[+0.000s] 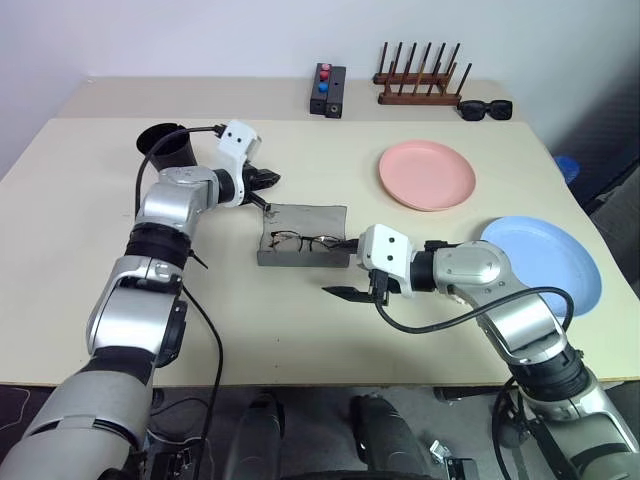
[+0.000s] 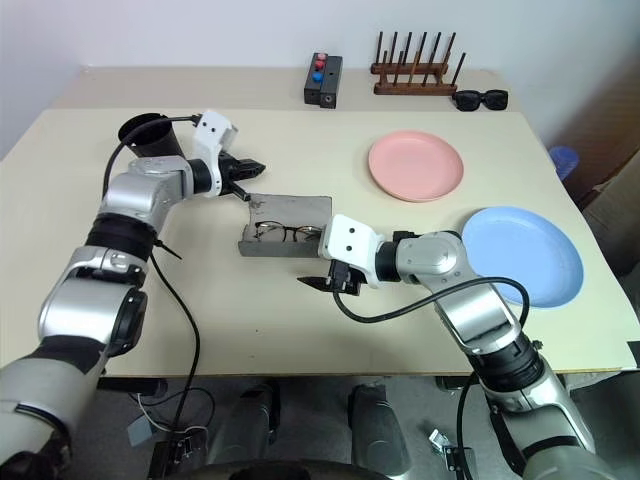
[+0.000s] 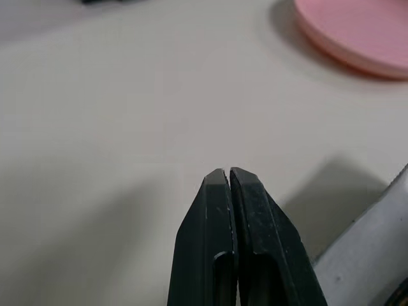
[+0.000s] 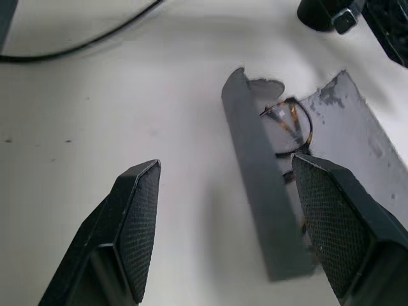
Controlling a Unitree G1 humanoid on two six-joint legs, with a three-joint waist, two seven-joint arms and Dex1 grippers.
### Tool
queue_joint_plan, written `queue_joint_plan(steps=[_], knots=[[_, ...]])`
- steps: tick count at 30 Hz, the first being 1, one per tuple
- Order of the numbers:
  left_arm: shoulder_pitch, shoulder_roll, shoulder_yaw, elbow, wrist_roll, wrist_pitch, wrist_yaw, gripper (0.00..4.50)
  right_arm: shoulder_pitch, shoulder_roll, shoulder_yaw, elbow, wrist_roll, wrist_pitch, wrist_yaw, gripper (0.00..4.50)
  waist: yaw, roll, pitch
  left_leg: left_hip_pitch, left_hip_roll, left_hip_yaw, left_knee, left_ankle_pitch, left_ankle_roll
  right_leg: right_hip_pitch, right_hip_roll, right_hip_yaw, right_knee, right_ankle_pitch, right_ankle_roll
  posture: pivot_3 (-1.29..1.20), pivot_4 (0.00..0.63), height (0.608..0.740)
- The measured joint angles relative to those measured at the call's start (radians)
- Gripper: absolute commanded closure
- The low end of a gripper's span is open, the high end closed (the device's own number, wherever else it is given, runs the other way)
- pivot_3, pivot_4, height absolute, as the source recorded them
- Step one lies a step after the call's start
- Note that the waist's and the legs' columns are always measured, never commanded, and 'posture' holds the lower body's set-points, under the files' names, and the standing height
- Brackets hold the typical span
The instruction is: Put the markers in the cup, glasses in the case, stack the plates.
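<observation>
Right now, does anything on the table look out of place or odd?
Nothing is spilled or broken. The grey case lies open with the glasses inside, lid not yet shut. The pink plate and blue plate lie apart, unstacked.

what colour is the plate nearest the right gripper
Pink: the round plastic plate by the right gripper, clearest in the left eye view.

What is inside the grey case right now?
The glasses lie inside the open case, with the lid folded back flat on the table. Its near wall covers the lower edge of the frames, so how they rest on the case floor cannot be seen.
</observation>
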Motion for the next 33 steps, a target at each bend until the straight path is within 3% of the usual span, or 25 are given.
queue_joint_plan(steps=[4, 12, 20, 27, 33], knots=[[-0.032, -0.017, -0.048, 0.087, 0.046, -0.018, -0.14, 4.46, 0.056, -0.034, -0.035, -0.067, 0.025, 0.043, -0.022, 1.19, 0.002, 0.0, 0.0, -0.001, 0.0, 0.0, 0.0, 0.0, 0.0, 0.0, 0.0, 0.0, 0.0, 0.0, 0.0, 0.0, 0.15, 0.74], [-0.032, 0.011, -0.074, 0.079, 0.102, -0.069, -0.341, 4.46, 0.178, -0.083, -0.163, -0.099, 0.071, 0.083, -0.082, 1.19, 0.001, 0.0, 0.0, -0.001, 0.0, 0.0, 0.001, 0.0, 0.0, 0.0, 0.0, 0.0, 0.0, -0.001, -0.003, 0.0, 0.15, 0.74], [0.171, 0.08, -0.067, -0.239, 0.05, -0.028, -0.521, 4.46, 0.194, -0.064, -0.285, -0.034, 0.142, 0.093, -0.149, 1.19, 0.001, 0.0, 0.0, -0.001, 0.0, 0.0, 0.001, 0.0, 0.0, 0.0, 0.0, 0.0, 0.001, 0.0, -0.001, 0.0, 0.15, 0.74], [0.33, 0.133, -0.074, -0.524, 0.039, 0.029, -0.512, 4.46, 0.15, -0.016, -0.317, 0.054, 0.184, 0.084, -0.2, 1.19, 0.004, 0.0, 0.0, 0.0, 0.0, 0.0, 0.002, 0.0, 0.0, 0.001, 0.0, 0.0, 0.002, -0.001, -0.004, 0.0, 0.15, 0.74], [0.41, 0.062, 0.04, -0.622, -0.031, 0.004, -0.341, 4.46, 0.052, -0.031, -0.245, 0.217, 0.054, -0.005, -0.27, 1.19, 0.003, 0.0, 0.0, 0.001, 0.0, 0.0, 0.003, 0.0, 0.0, 0.002, 0.0, 0.0, 0.002, -0.001, -0.004, 0.0, 0.15, 0.74]])
